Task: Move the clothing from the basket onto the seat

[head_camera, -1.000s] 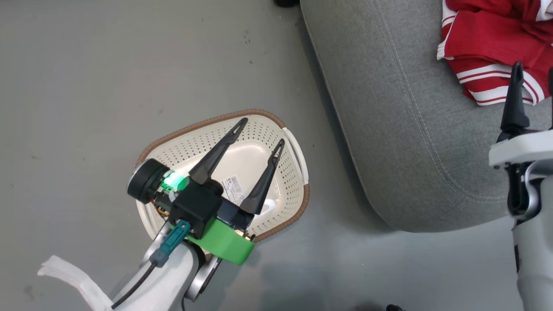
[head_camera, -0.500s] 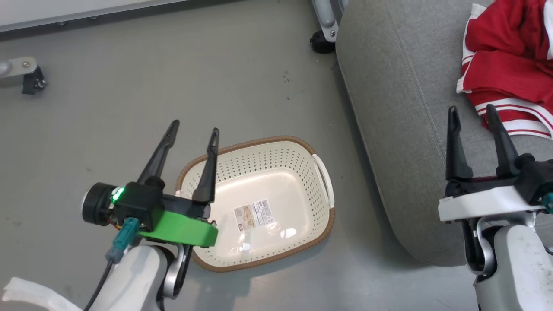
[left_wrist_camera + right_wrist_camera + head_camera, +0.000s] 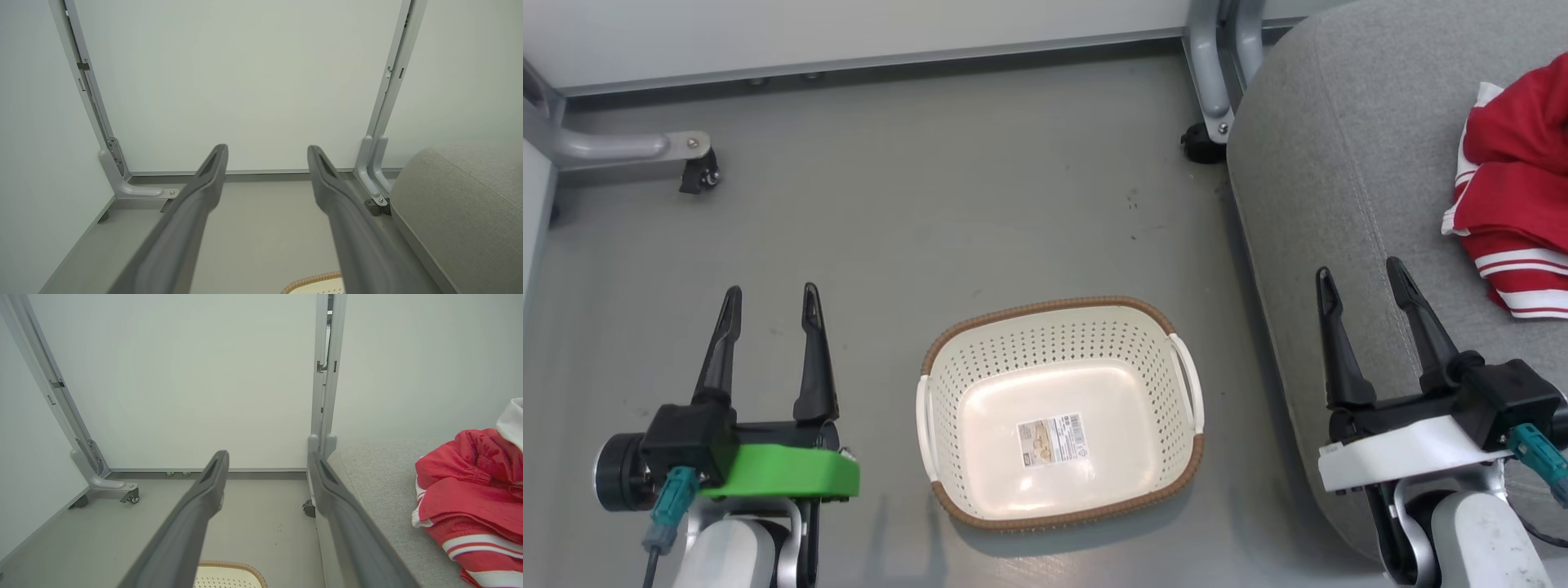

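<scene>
The red clothing (image 3: 1515, 204) with white stripe trim lies bunched on the grey seat (image 3: 1323, 163) at the right edge of the head view; the right wrist view shows the clothing (image 3: 470, 498) on the seat (image 3: 376, 486) too. On the floor in the middle stands the cream basket (image 3: 1058, 412) with brown rim, holding nothing but its barcode sticker. My left gripper (image 3: 768, 298) hangs open to the left of the basket, over bare floor. My right gripper (image 3: 1360, 278) is open above the seat's front edge, left of the clothing. Both sets of fingers are empty.
White partition panels on grey metal feet with castors (image 3: 698, 167) (image 3: 1201, 143) stand along the far side of the grey floor. The seat's corner (image 3: 457, 196) shows in the left wrist view, and a sliver of basket rim (image 3: 231, 565) in the right wrist view.
The head camera has tilted up, bringing the wall panels into view. My left gripper has drawn back out of the basket to its left side. My right gripper has pulled back from the clothing.
</scene>
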Motion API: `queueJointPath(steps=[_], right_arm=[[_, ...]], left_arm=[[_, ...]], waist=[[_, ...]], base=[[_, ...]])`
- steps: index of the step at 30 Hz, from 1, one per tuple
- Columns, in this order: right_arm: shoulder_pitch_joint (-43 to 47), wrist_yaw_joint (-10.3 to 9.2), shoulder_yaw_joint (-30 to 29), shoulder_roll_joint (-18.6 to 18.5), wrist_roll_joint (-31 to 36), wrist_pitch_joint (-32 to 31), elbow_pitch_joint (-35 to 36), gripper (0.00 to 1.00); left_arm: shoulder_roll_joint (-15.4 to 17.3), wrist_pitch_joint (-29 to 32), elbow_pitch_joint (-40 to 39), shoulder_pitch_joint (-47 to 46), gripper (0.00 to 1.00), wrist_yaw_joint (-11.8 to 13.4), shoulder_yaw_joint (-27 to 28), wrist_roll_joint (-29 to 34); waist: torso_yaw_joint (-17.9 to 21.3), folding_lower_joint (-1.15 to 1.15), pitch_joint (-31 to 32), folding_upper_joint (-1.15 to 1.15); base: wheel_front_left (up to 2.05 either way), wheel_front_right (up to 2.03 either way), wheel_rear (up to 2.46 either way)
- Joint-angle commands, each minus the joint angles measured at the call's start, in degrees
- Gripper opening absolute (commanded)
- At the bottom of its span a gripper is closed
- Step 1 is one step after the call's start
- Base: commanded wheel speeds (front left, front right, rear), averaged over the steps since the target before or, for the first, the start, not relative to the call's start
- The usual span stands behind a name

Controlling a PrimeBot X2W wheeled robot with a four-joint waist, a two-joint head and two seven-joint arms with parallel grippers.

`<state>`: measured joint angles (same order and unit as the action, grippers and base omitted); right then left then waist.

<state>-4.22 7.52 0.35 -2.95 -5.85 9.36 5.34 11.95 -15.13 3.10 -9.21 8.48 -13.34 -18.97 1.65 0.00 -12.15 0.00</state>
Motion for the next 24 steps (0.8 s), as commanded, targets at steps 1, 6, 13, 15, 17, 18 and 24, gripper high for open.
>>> queueJointPath(steps=[1,6,13,15,17,18,24], right_arm=[[1.3,-0.06,0.1,-0.1,0.3,-0.3,0.4,1.0],[3.7,-0.06,0.7,0.0,0.3,-1.0,0.4,1.0],[6.7,-0.05,1.2,0.0,-0.4,-1.6,0.1,1.0],[7.2,-0.05,1.3,0.0,-0.4,-1.8,0.0,1.0],[7.8,-0.05,1.4,0.0,-0.5,-1.9,-0.1,1.0],[8.1,-0.05,1.5,0.0,-0.5,-2.0,-0.2,1.0],[9.3,-0.05,1.4,0.0,-0.6,-2.4,-0.3,1.0]], left_arm=[[-0.3,0.0,0.1,1.5,1.0,-0.5,0.8,1.0],[-1.7,0.0,0.7,4.7,1.0,-2.2,2.5,3.0],[-3.0,0.0,1.7,8.4,1.0,-4.2,3.8,5.1],[-3.2,0.0,2.0,9.1,1.0,-4.7,4.0,5.7],[-3.4,0.0,2.4,9.6,1.0,-5.1,4.2,6.1],[-3.6,0.0,2.6,10.0,1.0,-5.4,4.3,6.3],[-4.5,0.0,3.8,11.5,1.0,-6.2,4.7,7.3]], waist=[[-1.6,0.0,2.0,0.0],[-1.8,0.0,3.8,0.0],[-1.6,0.0,6.3,0.0],[-1.4,0.0,6.8,0.0],[-1.3,0.0,7.3,0.0],[-1.2,0.0,7.7,0.0],[-0.9,0.0,9.2,0.0]], base=[[0.0,0.0,0.0],[0.0,0.0,0.0],[0.0,0.0,0.0],[0.0,0.0,0.0],[0.0,0.0,0.0],[0.0,0.0,0.0],[0.0,0.0,0.0]])
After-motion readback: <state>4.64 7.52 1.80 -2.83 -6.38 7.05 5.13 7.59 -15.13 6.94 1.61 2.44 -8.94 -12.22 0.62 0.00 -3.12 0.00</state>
